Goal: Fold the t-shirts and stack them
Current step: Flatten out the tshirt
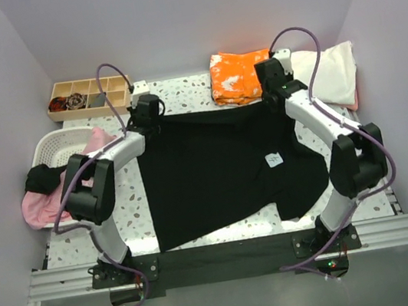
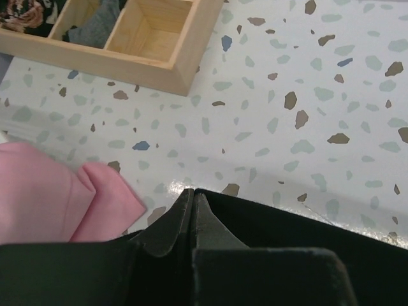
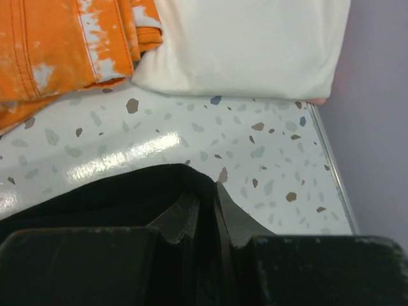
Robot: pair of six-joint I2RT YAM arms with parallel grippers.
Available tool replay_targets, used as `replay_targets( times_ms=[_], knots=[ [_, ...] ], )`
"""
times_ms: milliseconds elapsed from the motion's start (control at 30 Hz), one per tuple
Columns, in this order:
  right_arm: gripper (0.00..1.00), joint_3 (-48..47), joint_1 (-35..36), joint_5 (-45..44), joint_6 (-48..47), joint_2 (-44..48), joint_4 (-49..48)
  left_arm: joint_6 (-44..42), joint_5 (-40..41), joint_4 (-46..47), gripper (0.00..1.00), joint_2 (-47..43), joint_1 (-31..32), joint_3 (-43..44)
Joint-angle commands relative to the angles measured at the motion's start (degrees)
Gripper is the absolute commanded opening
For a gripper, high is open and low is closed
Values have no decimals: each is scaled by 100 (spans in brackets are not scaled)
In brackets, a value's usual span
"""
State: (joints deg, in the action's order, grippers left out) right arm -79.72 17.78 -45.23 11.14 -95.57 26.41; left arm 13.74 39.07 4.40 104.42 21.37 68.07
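The large black t-shirt (image 1: pixel 218 170) lies spread on the table, its small white label (image 1: pixel 273 160) facing up. My left gripper (image 1: pixel 142 121) is shut on the shirt's far left corner (image 2: pixel 268 223). My right gripper (image 1: pixel 277 97) is shut on its far right corner (image 3: pixel 127 197). The folded orange white-blotched shirt (image 1: pixel 237 76) lies at the back and shows in the right wrist view (image 3: pixel 70 44). The folded cream shirt (image 1: pixel 328 71) lies beside it, also in the right wrist view (image 3: pixel 248 44). A pink shirt (image 1: pixel 41 203) hangs from the basket; its cloth shows in the left wrist view (image 2: pixel 57 197).
A white slotted basket (image 1: pixel 52 150) stands at the left with dark cloth (image 1: pixel 43 178) draped over it. A wooden compartment tray (image 1: pixel 90 97) sits at the back left, near my left gripper in its wrist view (image 2: pixel 159 38). The table's right edge (image 3: pixel 335 172) is close to my right gripper.
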Motion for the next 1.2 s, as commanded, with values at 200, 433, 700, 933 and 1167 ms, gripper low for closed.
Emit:
replay_targets(
  times_ms=[200, 433, 700, 933, 1167],
  knots=[
    [1, -1430, -670, 919, 73, -1455, 4, -601, -637, 589, 0, 1045, -150, 926],
    [34, -2170, -864, 1096, -112, -2299, 346, -109, -831, 245, 0, 1194, -150, 717],
    [81, -2012, -952, 1532, -174, -1782, 232, 15, -865, -184, 31, 1089, -168, 759],
    [81, -1706, -969, 3150, 590, -1606, 1287, 287, -928, -1362, 38, 1089, -168, 1120],
    [80, -352, -1057, 4110, 1320, -1096, 927, 743, -1014, -1732, 42, 808, -378, 681]
  ],
)
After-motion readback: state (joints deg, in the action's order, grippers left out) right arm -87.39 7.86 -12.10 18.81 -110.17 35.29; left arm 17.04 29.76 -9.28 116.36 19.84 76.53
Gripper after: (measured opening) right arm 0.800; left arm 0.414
